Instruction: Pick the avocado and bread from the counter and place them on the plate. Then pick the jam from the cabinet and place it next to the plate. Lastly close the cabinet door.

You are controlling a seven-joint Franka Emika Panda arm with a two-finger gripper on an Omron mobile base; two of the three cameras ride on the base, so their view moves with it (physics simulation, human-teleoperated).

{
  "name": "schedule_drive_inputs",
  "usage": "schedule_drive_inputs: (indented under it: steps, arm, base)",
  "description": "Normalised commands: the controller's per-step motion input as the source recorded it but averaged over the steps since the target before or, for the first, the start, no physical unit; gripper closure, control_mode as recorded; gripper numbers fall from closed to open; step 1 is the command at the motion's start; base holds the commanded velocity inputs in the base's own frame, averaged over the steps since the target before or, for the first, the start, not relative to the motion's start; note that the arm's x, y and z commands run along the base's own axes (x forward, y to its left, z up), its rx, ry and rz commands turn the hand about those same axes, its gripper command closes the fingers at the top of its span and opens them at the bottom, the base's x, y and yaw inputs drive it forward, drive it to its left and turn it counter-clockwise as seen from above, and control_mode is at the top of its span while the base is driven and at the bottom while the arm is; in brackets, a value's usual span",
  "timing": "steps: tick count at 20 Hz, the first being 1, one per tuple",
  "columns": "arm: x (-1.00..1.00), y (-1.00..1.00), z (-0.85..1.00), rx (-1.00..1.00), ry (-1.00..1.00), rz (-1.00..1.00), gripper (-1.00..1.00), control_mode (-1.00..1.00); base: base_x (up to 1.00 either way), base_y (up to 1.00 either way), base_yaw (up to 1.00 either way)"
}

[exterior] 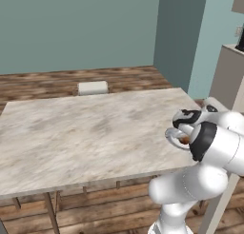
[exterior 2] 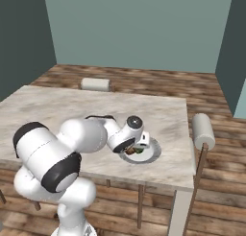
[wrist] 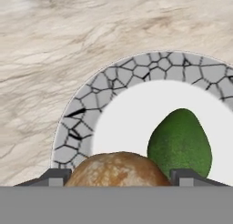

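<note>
**Nearly there: bread over the plate**

Now the gripper (wrist: 116, 178) holds the bread (wrist: 116, 168) between its jaws, just above the plate (wrist: 132, 114); the avocado (wrist: 180, 141) lies just beyond the right jaw. Lower gently, release clear of the avocado. The hand view reveals the plate's cracked grey rim; the left base view shows the counter (exterior 2: 57, 105).

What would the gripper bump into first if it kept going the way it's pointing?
Probably the plate. The gripper has the bread between its fingertips and points at the plate's white middle, with the avocado lying just beside that line. Depth is hard to judge.
</note>
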Motion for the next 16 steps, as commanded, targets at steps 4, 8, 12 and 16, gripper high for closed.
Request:
schedule_drive_inputs:
  steps: [4, 8, 12, 16]
  arm:
    - [-0.41, 0.00, 0.00, 0.00, -0.02, 0.00, -1.00, -1.00]
    - [-0.49, -0.01, 0.01, 0.00, -0.07, 0.00, -1.00, -1.00]
    - [-0.21, 0.00, 0.08, 0.00, -0.17, 0.01, -1.00, -1.00]
    - [-0.14, 0.00, 0.21, 0.00, -0.22, 0.01, -1.00, -1.00]
  base:
    - [0.00, 0.00, 0.00]
    - [0.00, 0.00, 0.00]
    - [0.00, 0.00, 0.00]
    - [0.00, 0.00, 0.00]
